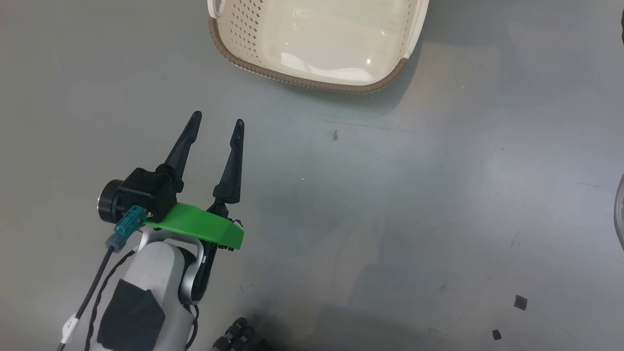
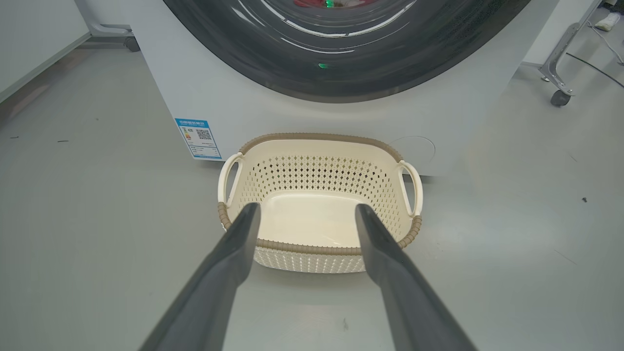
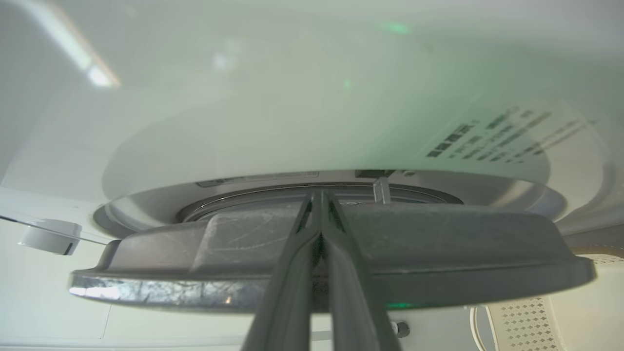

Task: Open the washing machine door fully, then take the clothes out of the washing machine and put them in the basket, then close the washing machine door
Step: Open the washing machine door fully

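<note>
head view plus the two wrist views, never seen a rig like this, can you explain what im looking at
It is a two-armed robot set to unload laundry. The head view looks down at the grey floor, an empty cream basket and the left arm, whose jaws stand open and hold nothing. The left wrist view looks along that arm's fingers at the same basket, which stands in front of the white washing machine. The right wrist view sits close against the washing machine door: dark rim, bulging glass. Its jaws are pressed shut at the rim, gripping nothing.
</note>
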You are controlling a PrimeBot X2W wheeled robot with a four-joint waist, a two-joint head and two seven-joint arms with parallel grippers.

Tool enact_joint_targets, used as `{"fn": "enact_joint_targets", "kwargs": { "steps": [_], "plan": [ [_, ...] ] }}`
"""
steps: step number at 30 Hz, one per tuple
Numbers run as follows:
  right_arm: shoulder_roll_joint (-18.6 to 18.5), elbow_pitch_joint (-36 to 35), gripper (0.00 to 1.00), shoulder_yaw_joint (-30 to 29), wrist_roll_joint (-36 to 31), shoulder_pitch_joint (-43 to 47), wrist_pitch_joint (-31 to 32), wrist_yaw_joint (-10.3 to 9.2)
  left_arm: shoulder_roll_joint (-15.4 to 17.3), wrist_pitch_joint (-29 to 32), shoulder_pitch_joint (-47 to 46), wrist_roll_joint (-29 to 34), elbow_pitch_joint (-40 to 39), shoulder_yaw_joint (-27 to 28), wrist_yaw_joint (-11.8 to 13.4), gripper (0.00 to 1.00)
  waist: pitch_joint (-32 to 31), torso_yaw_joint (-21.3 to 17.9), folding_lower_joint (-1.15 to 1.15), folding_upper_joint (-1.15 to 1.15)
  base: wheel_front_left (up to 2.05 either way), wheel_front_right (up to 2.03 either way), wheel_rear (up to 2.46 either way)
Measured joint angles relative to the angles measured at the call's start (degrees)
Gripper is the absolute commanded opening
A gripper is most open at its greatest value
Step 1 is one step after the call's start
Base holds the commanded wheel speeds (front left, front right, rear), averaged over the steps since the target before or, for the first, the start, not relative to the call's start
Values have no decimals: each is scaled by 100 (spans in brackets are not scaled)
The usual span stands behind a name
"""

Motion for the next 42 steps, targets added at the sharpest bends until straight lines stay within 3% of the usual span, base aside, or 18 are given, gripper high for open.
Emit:
{"fn": "enact_joint_targets", "kwargs": {
  "steps": [20,42],
  "plan": [
    [-88,793,0,22,97,-194,759,0,-1,0,-15,0,-1,-5,34,100,-33,21,0,0,0,0,0],
    [9,1022,0,76,392,153,1145,-4,-1,0,-15,64,100,57,70,100,-405,-161,0,0,0,0,0]
  ]
}}
